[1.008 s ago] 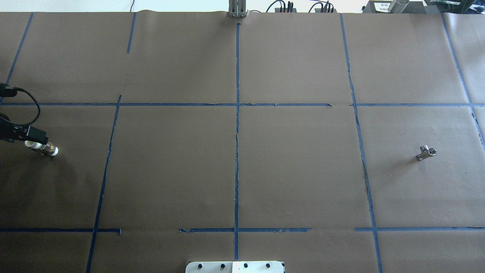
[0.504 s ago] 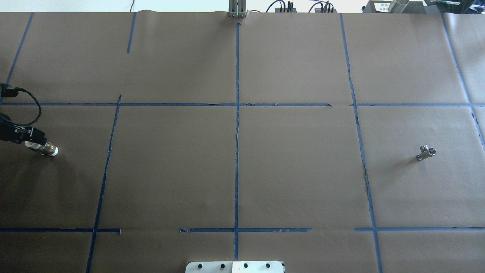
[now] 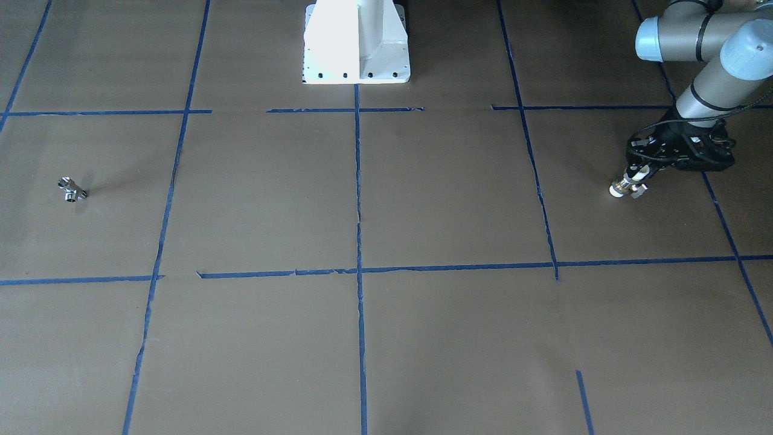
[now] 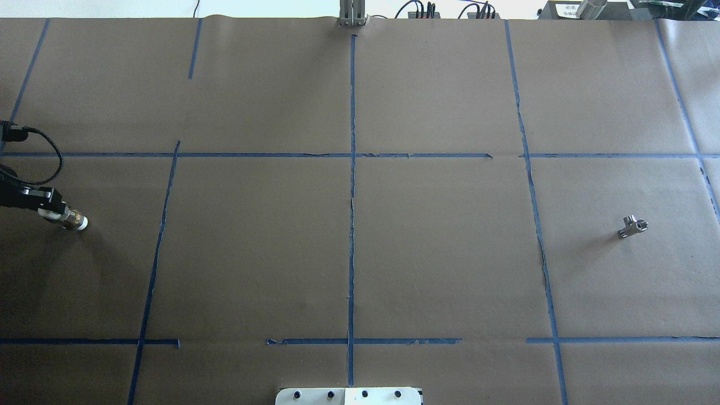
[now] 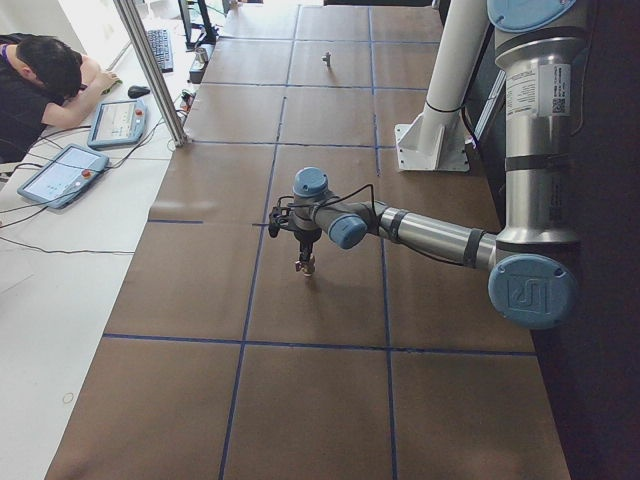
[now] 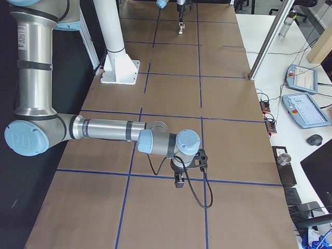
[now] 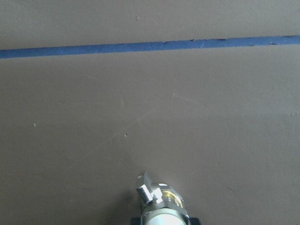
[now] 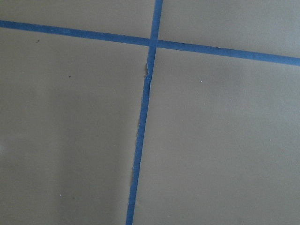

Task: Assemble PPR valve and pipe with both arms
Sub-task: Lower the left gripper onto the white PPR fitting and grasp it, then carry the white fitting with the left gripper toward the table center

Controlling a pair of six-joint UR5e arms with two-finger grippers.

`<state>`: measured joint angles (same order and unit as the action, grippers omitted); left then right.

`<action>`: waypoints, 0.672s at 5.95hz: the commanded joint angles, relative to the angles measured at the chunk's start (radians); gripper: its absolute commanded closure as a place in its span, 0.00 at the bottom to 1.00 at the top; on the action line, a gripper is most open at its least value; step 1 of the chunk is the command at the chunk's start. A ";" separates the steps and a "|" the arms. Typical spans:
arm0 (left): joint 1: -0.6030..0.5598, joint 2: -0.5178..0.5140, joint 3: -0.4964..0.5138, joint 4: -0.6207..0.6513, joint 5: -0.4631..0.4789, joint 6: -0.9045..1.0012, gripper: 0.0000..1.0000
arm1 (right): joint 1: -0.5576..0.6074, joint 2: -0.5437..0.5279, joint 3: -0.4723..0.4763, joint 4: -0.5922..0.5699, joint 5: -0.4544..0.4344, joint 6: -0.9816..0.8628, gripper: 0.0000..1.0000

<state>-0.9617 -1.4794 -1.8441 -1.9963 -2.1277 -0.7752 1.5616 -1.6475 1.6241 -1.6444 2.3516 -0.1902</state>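
Overhead exterior view: one PPR valve (image 4: 72, 219) hangs near the tabletop's (image 4: 253, 253) left edge, clenched in the left end effector (image 4: 52, 208), which has just closed on it. One pipe (image 4: 633, 226) lies well apart, near the right edge. The right end effector (image 6: 180, 180) grips nothing.

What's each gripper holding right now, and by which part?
The left gripper holds the PPR valve by its upper white end. The pipe lies loose on the table. The right gripper holds nothing.
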 commanded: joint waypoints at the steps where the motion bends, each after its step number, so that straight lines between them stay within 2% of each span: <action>1: 0.000 -0.056 -0.106 0.171 -0.001 -0.004 1.00 | 0.000 0.000 0.000 0.000 0.002 0.000 0.00; 2: 0.001 -0.156 -0.172 0.359 0.000 -0.006 1.00 | 0.000 0.000 0.000 0.000 0.002 0.000 0.00; 3: 0.014 -0.274 -0.191 0.463 0.000 -0.069 1.00 | 0.000 0.000 0.000 0.000 0.002 0.000 0.00; 4: 0.126 -0.418 -0.173 0.535 0.008 -0.199 1.00 | 0.000 0.000 0.000 0.000 0.002 0.000 0.00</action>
<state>-0.9140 -1.7676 -2.0200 -1.5472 -2.1253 -0.8728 1.5616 -1.6475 1.6246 -1.6444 2.3531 -0.1902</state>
